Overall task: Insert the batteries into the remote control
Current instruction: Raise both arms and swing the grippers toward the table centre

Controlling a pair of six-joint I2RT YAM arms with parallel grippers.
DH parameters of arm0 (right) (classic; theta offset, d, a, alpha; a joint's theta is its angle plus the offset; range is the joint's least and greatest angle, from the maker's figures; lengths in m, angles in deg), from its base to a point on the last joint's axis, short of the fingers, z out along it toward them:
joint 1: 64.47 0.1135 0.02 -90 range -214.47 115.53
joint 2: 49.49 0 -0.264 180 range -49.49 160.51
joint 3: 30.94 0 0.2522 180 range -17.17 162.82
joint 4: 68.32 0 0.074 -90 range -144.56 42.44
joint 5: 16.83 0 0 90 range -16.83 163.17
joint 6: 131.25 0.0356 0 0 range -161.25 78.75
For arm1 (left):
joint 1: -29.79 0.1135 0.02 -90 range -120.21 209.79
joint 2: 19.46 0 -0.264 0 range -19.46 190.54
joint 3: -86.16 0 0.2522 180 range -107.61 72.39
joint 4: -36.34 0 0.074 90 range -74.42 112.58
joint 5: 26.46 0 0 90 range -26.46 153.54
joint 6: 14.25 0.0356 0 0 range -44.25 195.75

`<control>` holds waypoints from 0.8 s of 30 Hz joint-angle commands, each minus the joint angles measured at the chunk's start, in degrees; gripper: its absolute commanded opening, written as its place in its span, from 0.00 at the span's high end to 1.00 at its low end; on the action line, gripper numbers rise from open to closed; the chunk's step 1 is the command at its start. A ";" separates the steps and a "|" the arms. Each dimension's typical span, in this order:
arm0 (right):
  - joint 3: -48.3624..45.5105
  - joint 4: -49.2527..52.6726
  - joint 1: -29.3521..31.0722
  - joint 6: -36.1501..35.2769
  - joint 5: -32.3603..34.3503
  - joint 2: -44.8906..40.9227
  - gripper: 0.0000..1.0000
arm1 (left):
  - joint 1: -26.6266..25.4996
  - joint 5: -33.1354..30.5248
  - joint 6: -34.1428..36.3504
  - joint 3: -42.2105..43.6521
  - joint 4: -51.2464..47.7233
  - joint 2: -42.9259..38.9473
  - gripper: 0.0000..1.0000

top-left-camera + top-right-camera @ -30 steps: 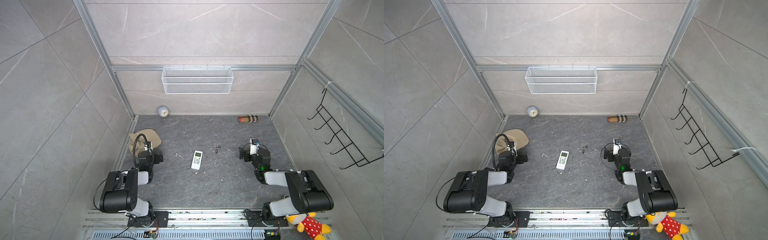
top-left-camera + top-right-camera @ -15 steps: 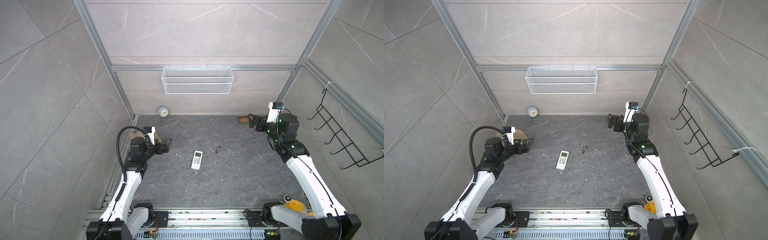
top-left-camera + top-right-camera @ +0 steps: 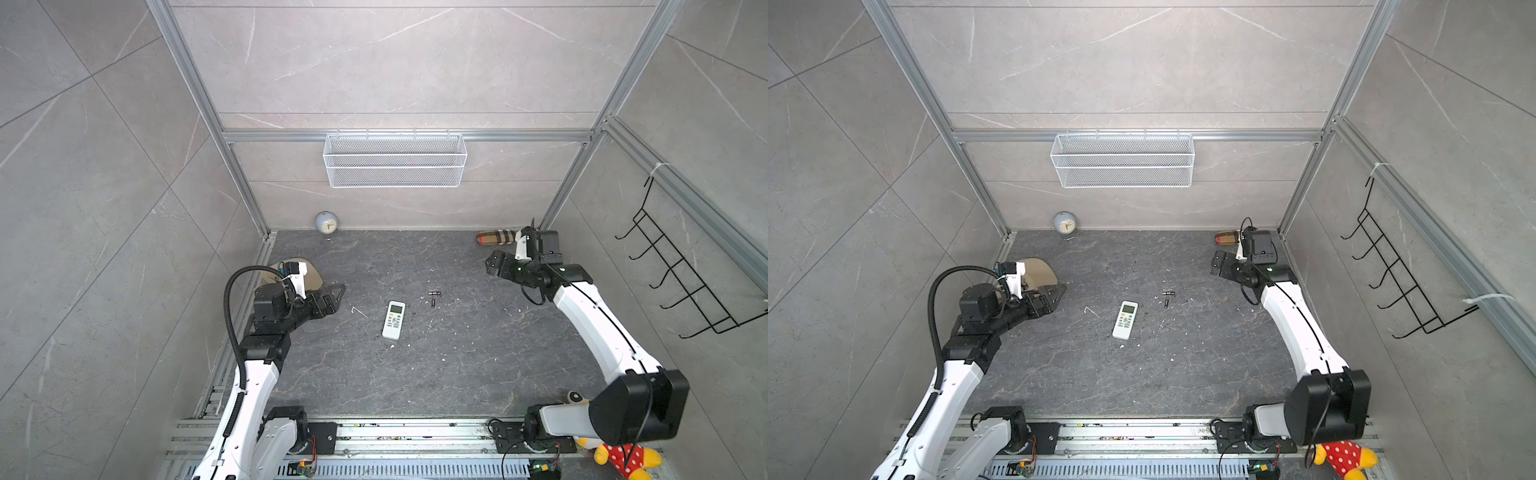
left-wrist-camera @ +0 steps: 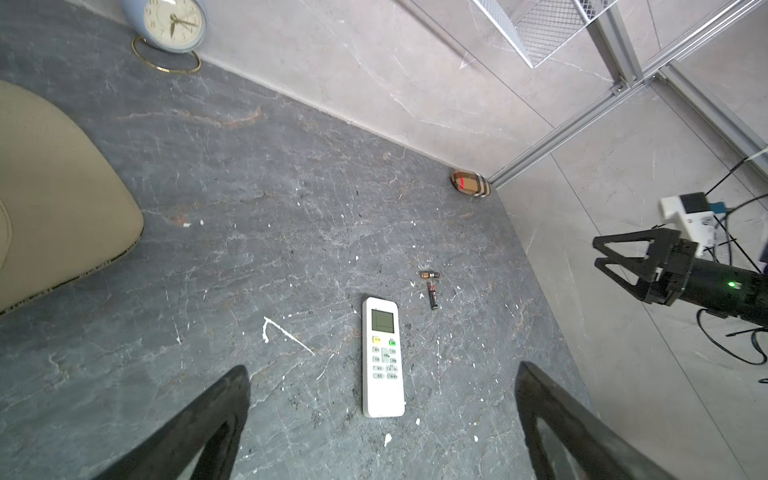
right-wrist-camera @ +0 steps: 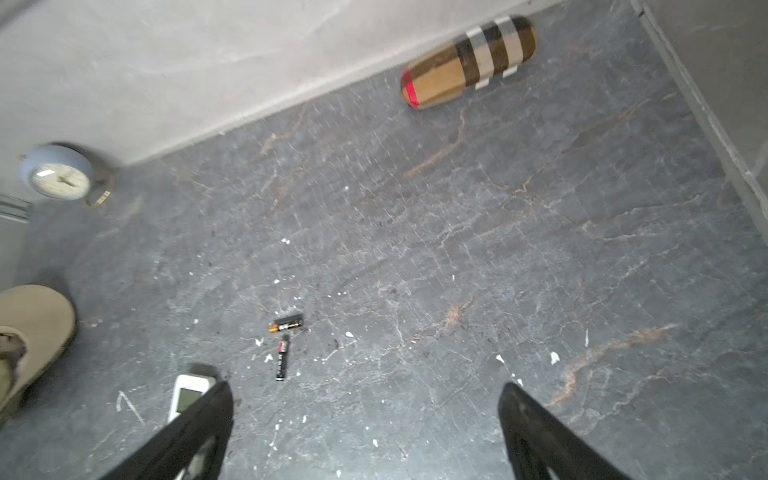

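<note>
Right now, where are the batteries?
In a top view the batteries lie on the floor near the middle, just right of the screen end of the remote control, close to it but not touching.

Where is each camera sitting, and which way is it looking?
Top views: high over the near edge, looking down at the table; left arm and right arm both show.
Left wrist: on the left arm, looking past its open fingers at the remote; the right gripper shows too.
Right wrist: on the right arm, looking down at the batteries; only its own fingers show.
Shared: both wrist views see remote, batteries, clock and plaid case.
</note>
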 commanded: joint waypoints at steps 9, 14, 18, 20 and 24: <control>-15.09 -17.66 -0.51 7.09 15.58 -11.86 0.03 | 0.14 -24.97 -12.82 0.89 -6.38 -9.22 0.00; -11.87 -9.98 -0.78 7.10 8.39 -9.94 0.01 | 0.09 -16.47 -14.69 1.28 -1.47 -3.32 0.00; -12.86 -6.80 -0.75 7.92 10.05 -10.78 0.01 | 0.01 -14.33 -18.09 3.32 2.30 1.79 0.00; -15.03 -8.26 -0.80 7.91 8.26 -12.41 0.01 | -0.21 -14.84 -18.65 3.61 2.44 4.27 0.00; -18.37 -11.46 -0.58 4.96 -2.86 -15.00 0.01 | -4.22 -22.53 -22.74 4.92 2.06 6.91 0.00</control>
